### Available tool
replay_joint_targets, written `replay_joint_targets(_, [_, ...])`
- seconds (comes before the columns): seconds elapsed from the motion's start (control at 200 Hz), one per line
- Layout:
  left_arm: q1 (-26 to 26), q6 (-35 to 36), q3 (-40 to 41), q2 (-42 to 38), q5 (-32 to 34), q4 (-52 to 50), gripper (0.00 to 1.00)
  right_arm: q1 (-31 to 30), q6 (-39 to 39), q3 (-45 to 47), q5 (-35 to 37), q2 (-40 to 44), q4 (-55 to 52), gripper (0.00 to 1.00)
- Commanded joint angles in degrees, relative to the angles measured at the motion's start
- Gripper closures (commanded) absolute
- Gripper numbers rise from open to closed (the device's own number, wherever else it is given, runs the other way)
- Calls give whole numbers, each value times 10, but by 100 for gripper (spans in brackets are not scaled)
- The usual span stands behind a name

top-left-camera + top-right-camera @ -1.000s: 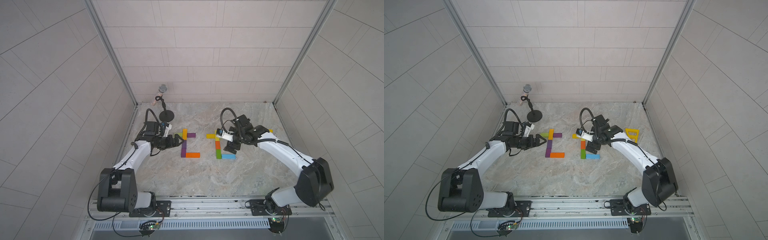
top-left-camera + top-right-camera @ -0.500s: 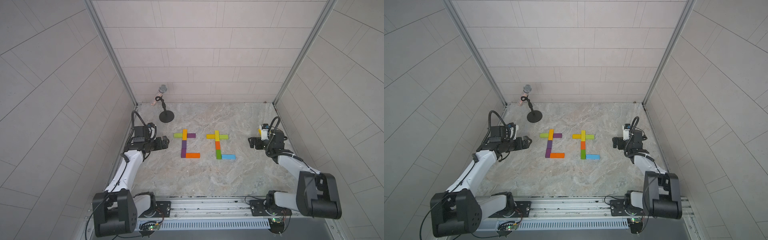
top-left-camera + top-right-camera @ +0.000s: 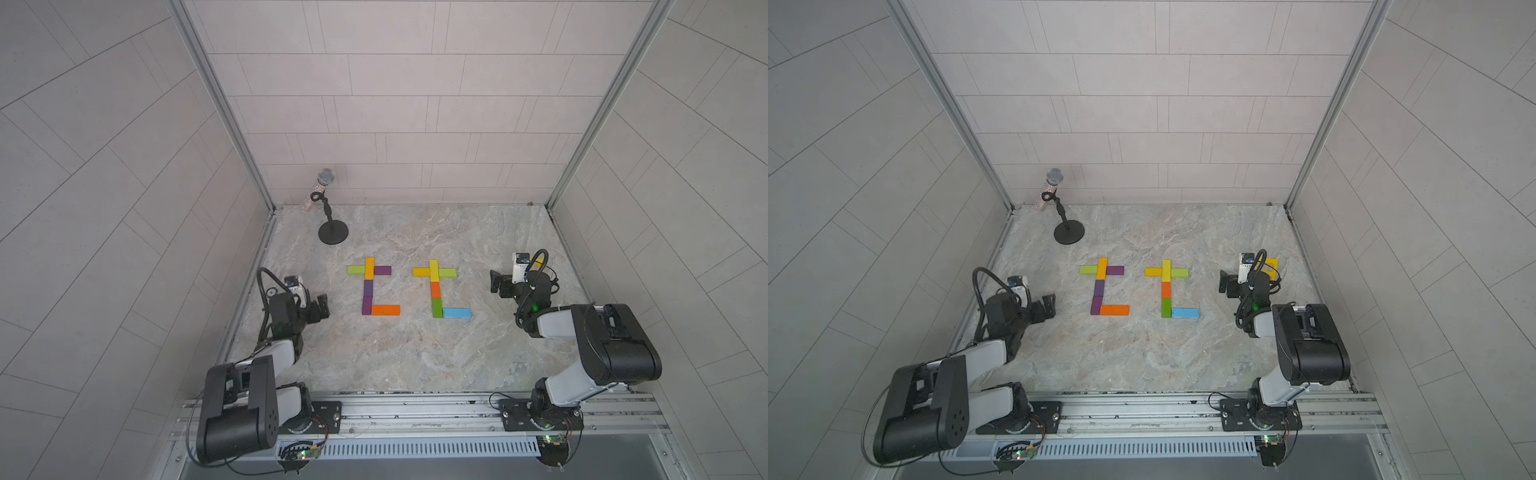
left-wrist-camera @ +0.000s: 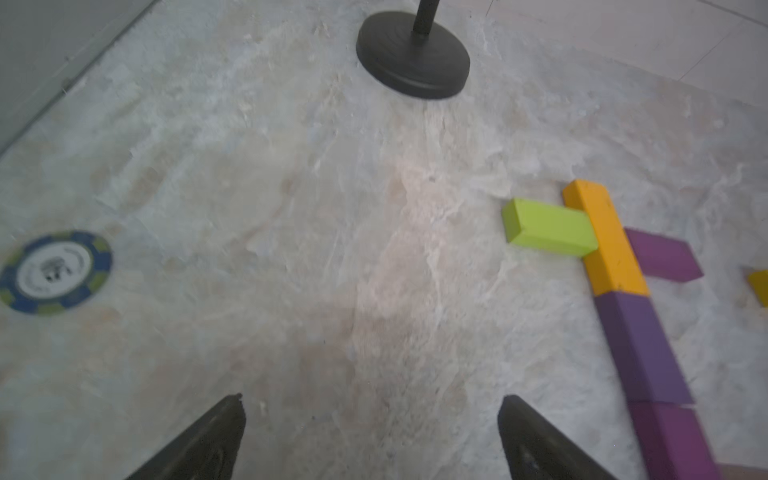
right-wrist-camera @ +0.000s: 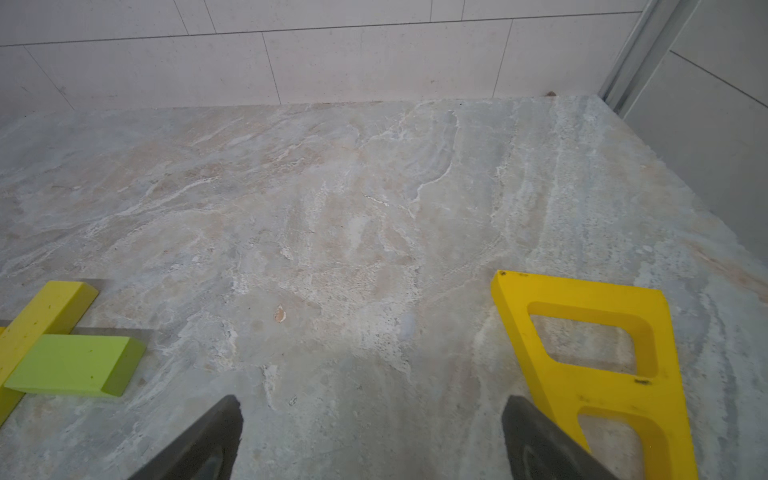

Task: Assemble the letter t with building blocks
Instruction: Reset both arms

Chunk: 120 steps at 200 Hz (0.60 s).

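Blocks (image 3: pixel 368 297) sat flat in two t shapes, side by side; your left gripper (image 3: pixel 324 306) and right gripper (image 3: pixel 494 283) both gaped wide, holding nothing.

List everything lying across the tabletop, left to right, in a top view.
In a top view: left tool → purple-stemmed block letter → blue-footed block letter → right tool → yellow frame.

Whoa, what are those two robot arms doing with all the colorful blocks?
It's a robot with two arms, and its job is to make the letter t from building blocks. Two letters lie on the table: the mostly purple t near the left claw and the blue-footed t near the right claw. Both claws are open, hold nothing and sit off to the sides, touching no block.
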State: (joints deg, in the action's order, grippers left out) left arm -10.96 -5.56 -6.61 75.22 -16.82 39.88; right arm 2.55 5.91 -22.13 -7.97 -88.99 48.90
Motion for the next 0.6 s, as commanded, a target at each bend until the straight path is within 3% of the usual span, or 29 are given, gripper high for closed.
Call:
replay_joint_targets(0.0, [-9,-36,-24,51,4,296,0,-1,-10,2,55,-3,29,0])
replay_joint_targets(0.1, [11,-18,-82,80,9,216,0,-1,-7,6,57,-4,36,0])
replay_joint_targets(0.23, [26,-10,-89,127,42,250,0,-14,-19,-7,77,20,-26,0])
replay_joint_targets(0.31, [44,3,-99,125,72,218,0,-42,-34,3,126,17,4,0])
replay_joint_targets(0.39, [65,23,-123,131,95,186,0,-42,-33,6,129,9,24,0])
replay_joint_targets(0.485, [75,29,-111,164,110,241,0,-43,-33,10,130,12,23,0])
replay_joint_targets(0.595, [74,22,-132,162,127,194,0,-42,-32,11,129,1,45,0])
